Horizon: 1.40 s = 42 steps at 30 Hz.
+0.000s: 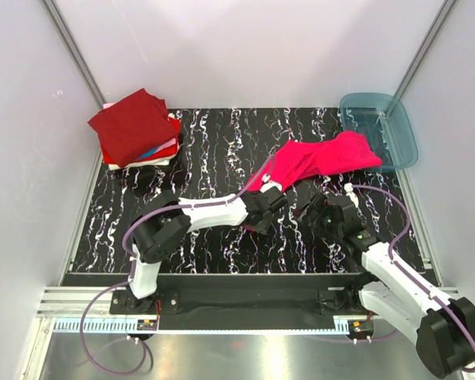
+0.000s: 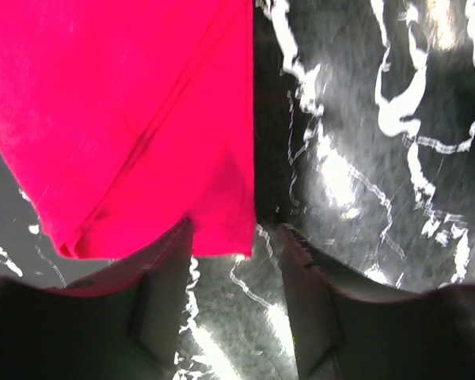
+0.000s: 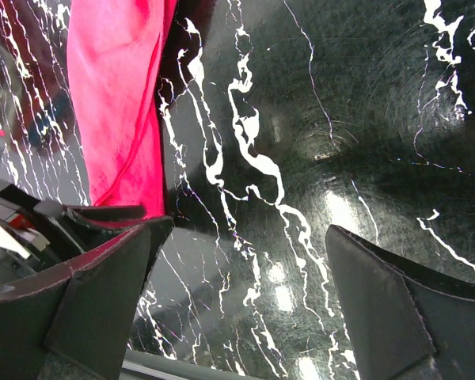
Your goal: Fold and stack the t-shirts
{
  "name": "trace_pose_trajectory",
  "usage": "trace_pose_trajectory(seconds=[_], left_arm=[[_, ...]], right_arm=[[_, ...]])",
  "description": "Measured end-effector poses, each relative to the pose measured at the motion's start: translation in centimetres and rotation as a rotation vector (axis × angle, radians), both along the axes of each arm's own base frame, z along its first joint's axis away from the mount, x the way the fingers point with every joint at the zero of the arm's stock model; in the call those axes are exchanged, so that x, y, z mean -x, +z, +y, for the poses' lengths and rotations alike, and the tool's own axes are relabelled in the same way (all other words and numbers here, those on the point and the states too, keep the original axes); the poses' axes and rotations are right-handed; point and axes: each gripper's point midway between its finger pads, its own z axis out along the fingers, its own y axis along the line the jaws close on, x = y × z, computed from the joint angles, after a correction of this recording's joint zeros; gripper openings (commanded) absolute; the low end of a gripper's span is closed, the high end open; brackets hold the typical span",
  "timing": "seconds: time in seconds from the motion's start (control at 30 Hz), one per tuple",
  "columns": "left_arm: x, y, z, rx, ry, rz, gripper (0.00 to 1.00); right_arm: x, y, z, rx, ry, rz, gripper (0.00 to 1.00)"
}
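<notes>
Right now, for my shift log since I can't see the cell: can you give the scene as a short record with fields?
pink t-shirt: unfolded, lying on table, right end at the teal bin
folded stack: far left corner, maroon on top
left hand: jaws apart at the t-shirt's near corner
right hand: open, empty, over bare table

Magenta-pink t-shirt (image 1: 317, 158): unfolded, bunched in a long strip right of centre, near corner at my left gripper (image 1: 267, 199). Folded stack (image 1: 168, 147) far left: maroon t-shirt (image 1: 133, 125) on top, with red, blue and white edges beneath.
</notes>
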Motion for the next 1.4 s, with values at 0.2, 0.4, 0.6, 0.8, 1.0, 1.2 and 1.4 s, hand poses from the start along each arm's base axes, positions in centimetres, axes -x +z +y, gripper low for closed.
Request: trace_pose_trajectory(seconds=[0.2, 0.4, 0.6, 0.8, 1.0, 1.2, 1.4], left_arm=[[-0.6, -0.1, -0.7, -0.017, 0.0, -0.014, 0.0], [-0.5, 0.1, -0.1, -0.018, 0.008, -0.02, 0.0], [3.9, 6.8, 7.1, 0.065, 0.043, -0.043, 0.0], [5.0, 14.6, 11.6, 0.299, 0.137, -0.173, 0.0], [8.6, 7.6, 15.7, 0.195, 0.245, -0.032, 0.0], [10.8, 6.7, 18.3, 0.285, 0.355, -0.024, 0.0], [11.5, 5.7, 19.1, 0.328, 0.418, -0.017, 0.0]], right_arm=[[0.0, 0.1, 0.0, -0.002, -0.001, -0.003, 1.0], [0.1, 0.2, -0.3, -0.001, -0.016, -0.01, 1.0], [0.0, 0.6, -1.7, 0.055, -0.076, -0.001, 1.0], [-3.0, 2.5, -1.4, 0.112, -0.094, 0.002, 1.0], [-6.3, 2.4, -0.6, 0.19, -0.055, 0.056, 1.0], [-9.3, 2.5, -4.3, 0.249, -0.116, 0.086, 1.0], [-10.6, 4.0, -9.0, 0.325, -0.186, 0.098, 1.0]])
